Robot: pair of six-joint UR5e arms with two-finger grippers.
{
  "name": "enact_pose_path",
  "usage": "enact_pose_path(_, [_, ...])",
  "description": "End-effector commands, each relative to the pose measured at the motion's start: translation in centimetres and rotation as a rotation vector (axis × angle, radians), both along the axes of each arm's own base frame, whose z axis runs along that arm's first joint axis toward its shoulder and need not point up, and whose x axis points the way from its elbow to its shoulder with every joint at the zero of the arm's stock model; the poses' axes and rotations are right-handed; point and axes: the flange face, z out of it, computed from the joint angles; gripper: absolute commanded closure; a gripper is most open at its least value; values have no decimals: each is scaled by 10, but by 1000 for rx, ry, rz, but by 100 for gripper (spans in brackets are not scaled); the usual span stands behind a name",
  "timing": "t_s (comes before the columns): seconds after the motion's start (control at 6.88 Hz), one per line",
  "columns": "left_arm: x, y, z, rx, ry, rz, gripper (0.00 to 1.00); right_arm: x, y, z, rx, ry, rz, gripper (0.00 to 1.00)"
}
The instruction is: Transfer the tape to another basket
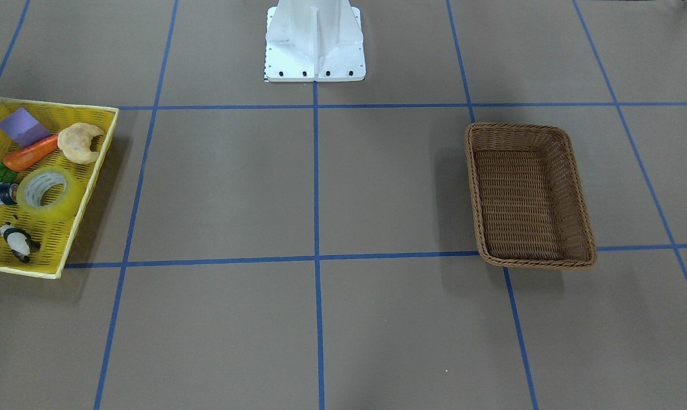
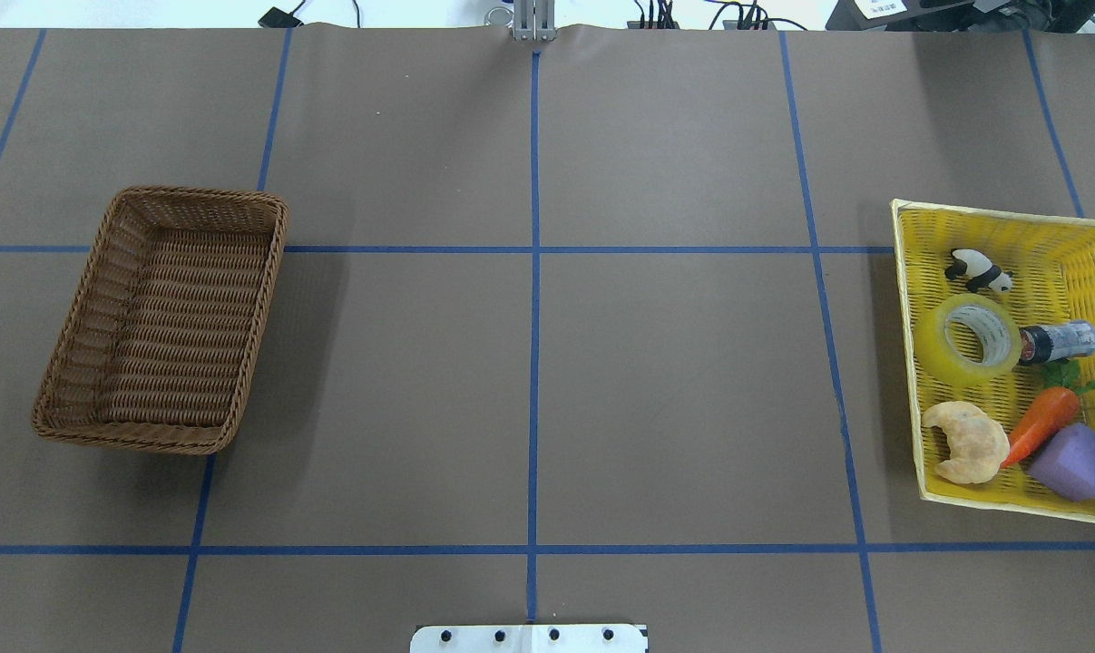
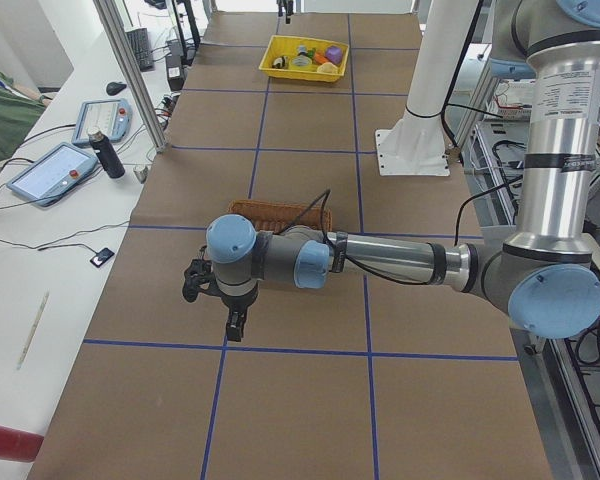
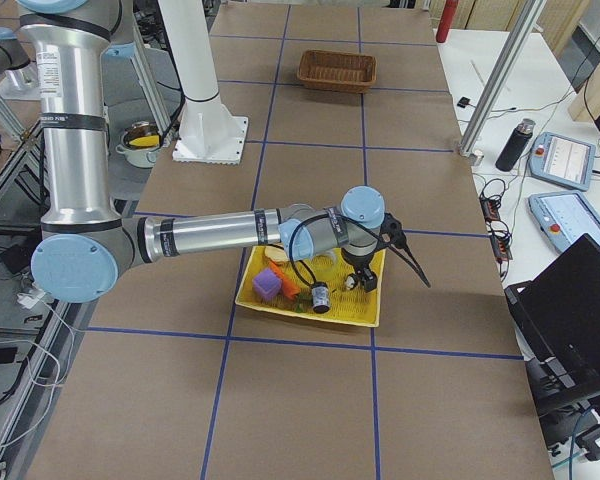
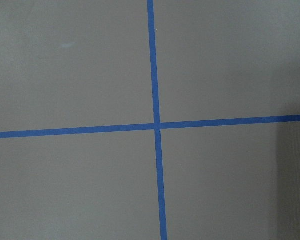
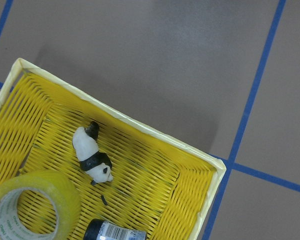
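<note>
The yellow tape roll (image 2: 933,349) lies flat in the yellow mesh tray (image 2: 905,363) on the robot's right; it also shows in the front view (image 1: 70,205) and the right wrist view (image 6: 65,200). The brown wicker basket (image 2: 175,317) stands empty on the robot's left, also in the front view (image 1: 528,193). My right gripper (image 4: 362,282) hangs over the tray's far end, seen in the exterior right and left views. My left gripper (image 3: 236,324) hangs over bare table beside the basket (image 3: 280,210), seen only in the exterior left view. The right one is open; I cannot tell whether the left is open or shut.
The tray also holds a toy panda (image 2: 978,269), a small bottle (image 2: 1060,342) touching the tape, a carrot (image 2: 1041,424), a croissant (image 2: 969,442) and a purple block (image 2: 1078,462). The robot's white base (image 1: 315,40) stands at the table's middle rear.
</note>
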Motion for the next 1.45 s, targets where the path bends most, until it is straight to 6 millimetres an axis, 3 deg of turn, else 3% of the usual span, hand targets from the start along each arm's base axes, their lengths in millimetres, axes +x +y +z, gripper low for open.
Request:
enact_pose_path(0.0, [0, 0, 2, 4, 3, -2, 2, -58, 10, -1, 12, -10, -116, 0])
enact_pose_path(0.29, [0, 1, 4, -3, 3, -3, 2, -98, 17, 2, 21, 29, -184, 0])
enact_pose_path(0.44, [0, 1, 6, -6, 3, -2, 2, -107, 17, 1, 28, 41, -196, 0])
enact_pose_path(1.02, [0, 1, 6, -9, 4, -2, 2, -116, 17, 20, -31, 52, -197, 0])
enact_pose_path(1.31, [0, 1, 8, -12, 4, -2, 2, -139, 12, 10, -14, 50, -227, 0])
